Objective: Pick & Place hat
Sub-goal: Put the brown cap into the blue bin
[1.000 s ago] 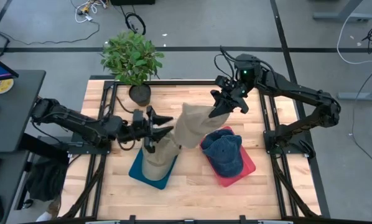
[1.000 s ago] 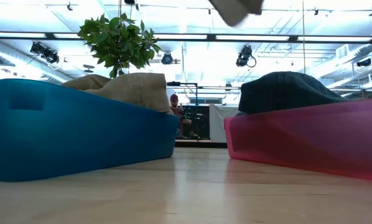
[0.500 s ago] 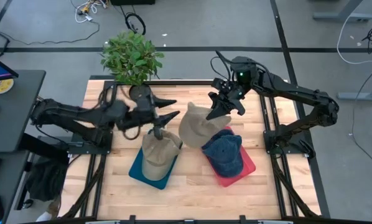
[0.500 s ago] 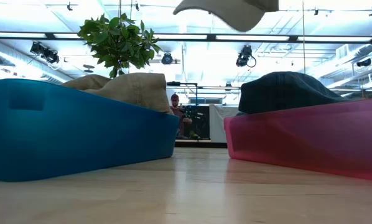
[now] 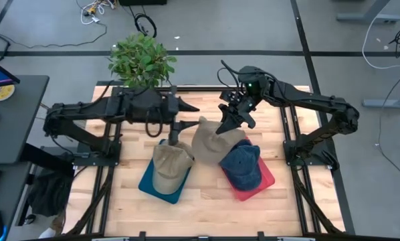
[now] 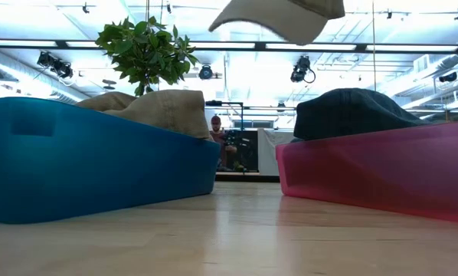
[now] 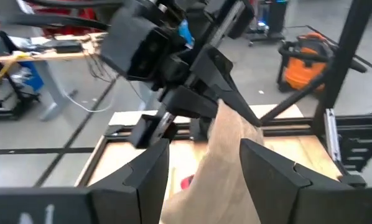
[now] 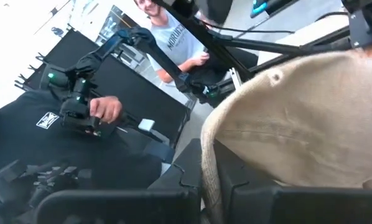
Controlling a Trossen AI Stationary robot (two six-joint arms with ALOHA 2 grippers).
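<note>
A tan hat (image 5: 207, 136) was held aloft, pinched by the right gripper (image 5: 228, 120) (left gripper (image 5: 175, 131) spread, empty); the left gripper closing on it too seemed next.

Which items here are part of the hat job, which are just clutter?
Job: tan hat held up by right tool; tan hat in blue bin; dark blue hat in red bin; left tool.
Clutter: potted plant.
</note>
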